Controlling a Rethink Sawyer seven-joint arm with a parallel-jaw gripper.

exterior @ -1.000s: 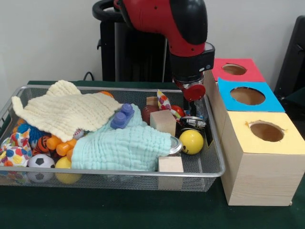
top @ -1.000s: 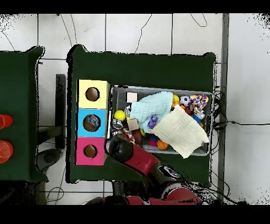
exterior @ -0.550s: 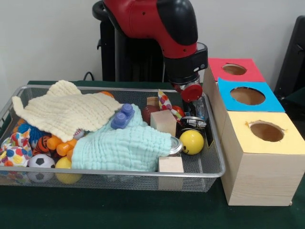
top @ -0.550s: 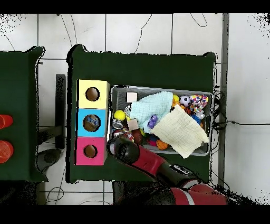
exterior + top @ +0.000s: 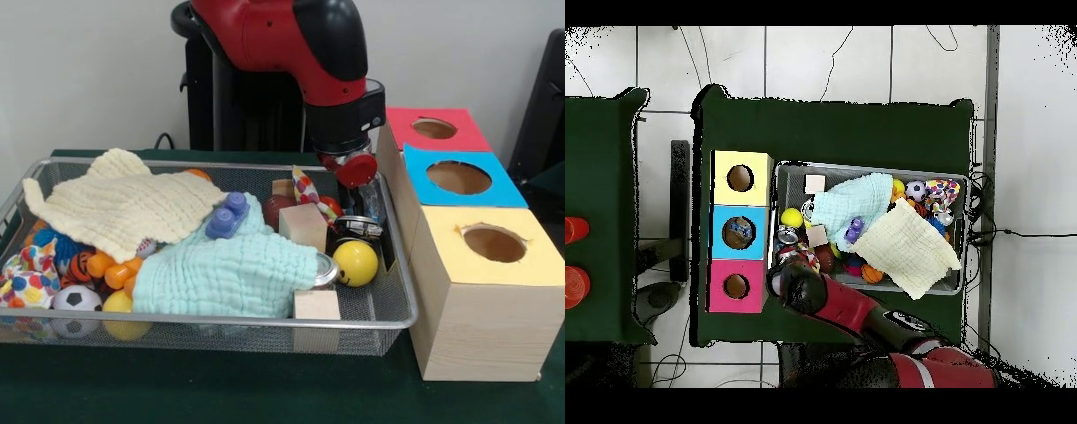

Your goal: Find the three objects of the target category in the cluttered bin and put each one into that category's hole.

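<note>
My gripper (image 5: 346, 155) hangs over the far right corner of the bin (image 5: 221, 320), right at a clear bottle (image 5: 369, 196) that leans on the bin's wall; I cannot tell whether it is spread or pinching. I judge the bottle light, thin-walled and slick, likely to buckle mid-body, so the stiff cap or neck is my best hold

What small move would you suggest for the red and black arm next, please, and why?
Probably closing the gripper. The gripper hangs low over the wire mesh bin's corner nearest the pink-topped wooden box, with a clear bottle beneath it. Whether the bottle is gripped cannot be told; closing would take hold of it if it is not.
</note>
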